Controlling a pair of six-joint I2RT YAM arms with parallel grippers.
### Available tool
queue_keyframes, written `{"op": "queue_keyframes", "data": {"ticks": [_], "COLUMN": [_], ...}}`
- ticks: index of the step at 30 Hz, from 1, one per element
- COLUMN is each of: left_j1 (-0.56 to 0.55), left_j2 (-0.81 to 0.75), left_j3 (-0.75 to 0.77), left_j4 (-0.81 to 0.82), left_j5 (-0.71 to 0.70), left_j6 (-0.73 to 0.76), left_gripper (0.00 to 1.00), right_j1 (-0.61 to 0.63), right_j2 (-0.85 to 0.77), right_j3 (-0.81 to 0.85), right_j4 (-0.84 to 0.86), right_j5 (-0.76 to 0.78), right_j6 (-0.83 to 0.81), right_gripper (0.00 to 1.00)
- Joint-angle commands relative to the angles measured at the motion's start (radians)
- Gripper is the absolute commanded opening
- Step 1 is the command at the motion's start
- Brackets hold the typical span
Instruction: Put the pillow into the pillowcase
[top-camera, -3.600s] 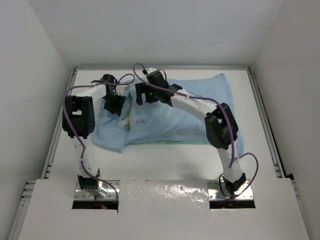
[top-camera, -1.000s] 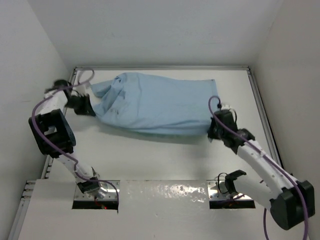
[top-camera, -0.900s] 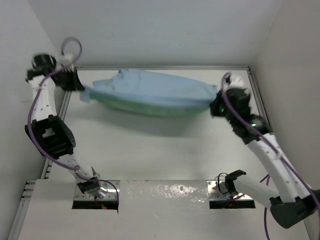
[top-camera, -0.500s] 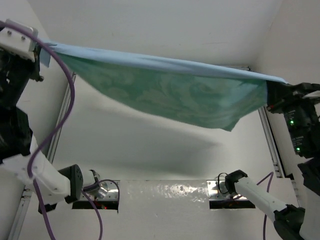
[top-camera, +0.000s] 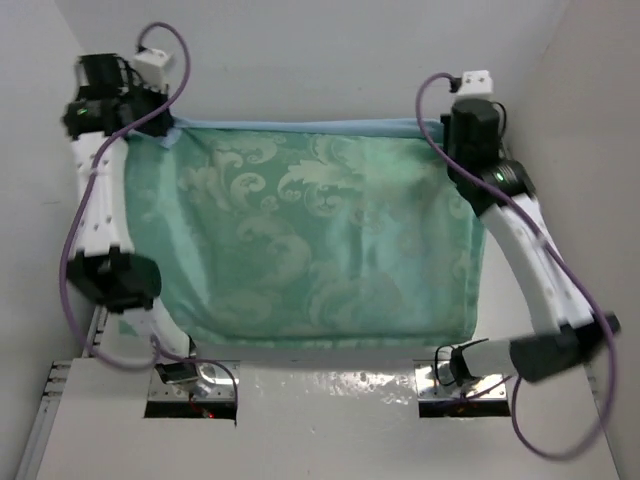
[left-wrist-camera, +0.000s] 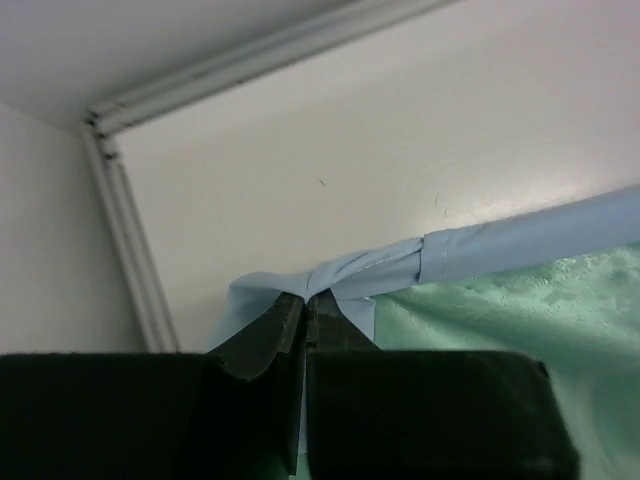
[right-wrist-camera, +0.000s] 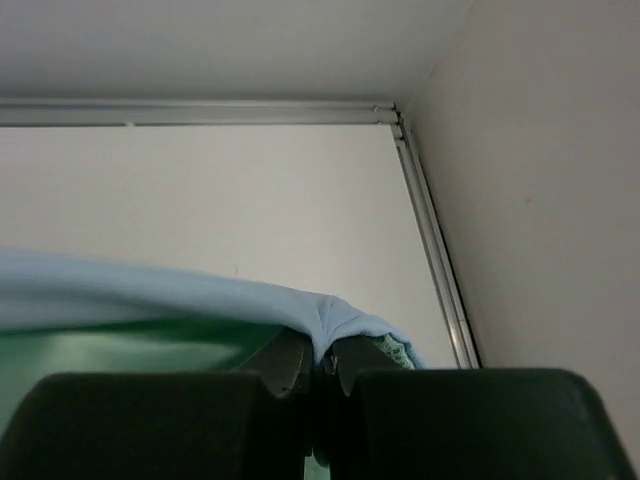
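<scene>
Now holds the pillowcase (top-camera: 320, 240) lifted off the surface (left-wrist-camera: 380, 160) along its far edge, left gripper (left-wrist-camera: 303, 310) and right gripper (right-wrist-camera: 322, 355) clamped on corners, likely spreading it out flat.

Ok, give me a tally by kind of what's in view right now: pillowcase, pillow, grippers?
pillowcase: 1, held spread, sea-green side facing the top camera
pillow: 0 visible
grippers: 2, left gripper and right gripper, each shut on a light blue corner
Total: 3

One pillowcase (top-camera: 320, 240); two arms: left arm (top-camera: 100, 200), right arm (top-camera: 520, 240); two pincers: left pincer (left-wrist-camera: 305, 297), right pincer (right-wrist-camera: 322, 345).
</scene>
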Motion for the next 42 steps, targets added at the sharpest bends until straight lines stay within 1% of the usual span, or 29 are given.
{"op": "queue_keyframes", "data": {"ticks": [1, 2, 3, 4, 5, 6, 7, 8, 9, 10, 11, 12, 13, 16, 17, 19, 20, 22, 23, 24, 25, 26, 27, 29, 31, 33, 37, 40, 42], "left_j1": [-0.014, -0.014, -0.014, -0.012, -0.012, -0.012, -0.009, 0.0, 0.015, 0.055, 0.078, 0.118, 0.13, 0.154, 0.154, 0.155, 0.155, 0.154, 0.149, 0.123, 0.1, 0.073, 0.007, -0.058, -0.118, -0.129, -0.13, -0.144, -0.155], "left_j2": [0.183, 0.24, 0.377, 0.459, 0.619, 0.691, 0.773, 0.77, 0.742, 0.645, 0.592, 0.555, 0.515, 0.506, 0.497, 0.42, 0.386, 0.295, 0.273, 0.256, 0.238, 0.236, 0.237, 0.245, 0.283, 0.394, 0.631, 0.723, 0.754], "left_j3": [0.038, 0.074, 0.117, 0.242, 0.317, 0.408, 0.528, 0.524, 0.407, 0.313, 0.236, 0.141, 0.131, 0.198, 0.201, 0.093, -0.035, -0.157, -0.25, -0.286, -0.312, -0.329, -0.354, -0.395, -0.398, -0.302, 0.021, 0.056, 0.025], "left_j4": [0.177, 0.194, 0.229, 0.234, 0.233, 0.217, 0.214, 0.228, 0.249, 0.322, 0.353, 0.375, 0.375, 0.256, 0.231, 0.232, 0.248, 0.301, 0.314, 0.326, 0.34, 0.338, 0.338, 0.386, 0.487, 0.504, 0.402, 0.413, 0.487], "left_j5": [-0.189, -0.278, -0.33, -0.472, -0.539, -0.623, -0.765, -0.801, -0.805, -0.753, -0.71, -0.657, -0.633, -0.572, -0.557, -0.482, -0.446, -0.27, -0.209, -0.131, -0.121, -0.128, -0.163, -0.226, -0.323, -0.375, -0.378, -0.412, -0.484], "left_j6": [-0.025, -0.036, -0.056, -0.1, -0.117, -0.149, -0.154, -0.162, -0.205, -0.232, -0.258, -0.304, -0.314, -0.308, -0.296, -0.276, -0.241, -0.194, -0.133, -0.101, -0.066, 0.018, 0.066, 0.138, 0.143, 0.11, 0.114, 0.139, 0.151], "left_gripper": [0.0, 0.0, 0.02, 0.19, 0.46, 0.79, 0.91, 1.0, 1.0, 1.0, 1.0, 1.0, 1.0, 1.0, 1.0, 1.0, 1.0, 0.99, 0.91, 0.82, 0.72, 0.7, 0.67, 0.67, 0.73, 0.73, 0.71, 0.72, 0.72], "right_j1": [-0.198, -0.233, -0.305, -0.349, -0.388, -0.444, -0.466, -0.482, -0.491, -0.489, -0.486, -0.485, -0.485, -0.483, -0.483, -0.482, -0.482, -0.479, -0.477, -0.471, -0.463, -0.434, -0.408, -0.329, -0.255, -0.193, -0.143, -0.12, -0.121], "right_j2": [0.243, 0.315, 0.399, 0.607, 0.735, 0.865, 1.084, 1.131, 1.097, 0.902, 0.785, 0.611, 0.569, 0.54, 0.531, 0.488, 0.425, 0.344, 0.263, 0.223, 0.187, 0.152, 0.103, 0.075, 0.063, 0.067, 0.092, 0.138, 0.171], "right_j3": [0.085, 0.174, 0.249, 0.37, 0.713, 0.915, 1.119, 1.262, 1.156, 0.973, 0.579, 0.437, 0.35, 0.397, 0.396, 0.35, 0.255, 0.131, -0.003, -0.067, -0.186, -0.237, -0.279, -0.359, -0.409, -0.442, -0.547, -0.583, -0.594], "right_j4": [0.161, 0.169, 0.144, 0.083, -0.115, -0.235, -0.326, -0.384, -0.333, -0.239, 0.017, 0.125, 0.17, 0.025, -0.048, -0.08, -0.074, -0.039, 0.021, 0.058, 0.093, 0.154, 0.179, 0.209, 0.236, 0.258, 0.345, 0.351, 0.338], "right_j5": [0.06, 0.034, 0.003, -0.061, -0.078, -0.106, -0.195, -0.219, -0.238, -0.265, -0.279, -0.282, -0.288, -0.316, -0.366, -0.415, -0.47, -0.511, -0.558, -0.586, -0.607, -0.612, -0.644, -0.65, -0.666, -0.676, -0.683, -0.623, -0.617], "right_j6": [-0.042, 0.013, 0.053, 0.178, 0.252, 0.315, 0.435, 0.49, 0.518, 0.512, 0.506, 0.504, 0.503, 0.441, 0.425, 0.383, 0.377, 0.374, 0.377, 0.386, 0.388, 0.388, 0.378, 0.363, 0.352, 0.363, 0.426, 0.424, 0.446], "right_gripper": [0.04, 0.19, 0.47, 0.86, 0.99, 0.99, 0.99, 0.99, 0.99, 0.99, 0.99, 0.99, 0.99, 0.99, 0.99, 0.99, 0.99, 0.99, 0.99, 0.99, 0.99, 0.99, 0.99, 0.99, 0.99, 0.99, 0.99, 0.99, 0.99]}}
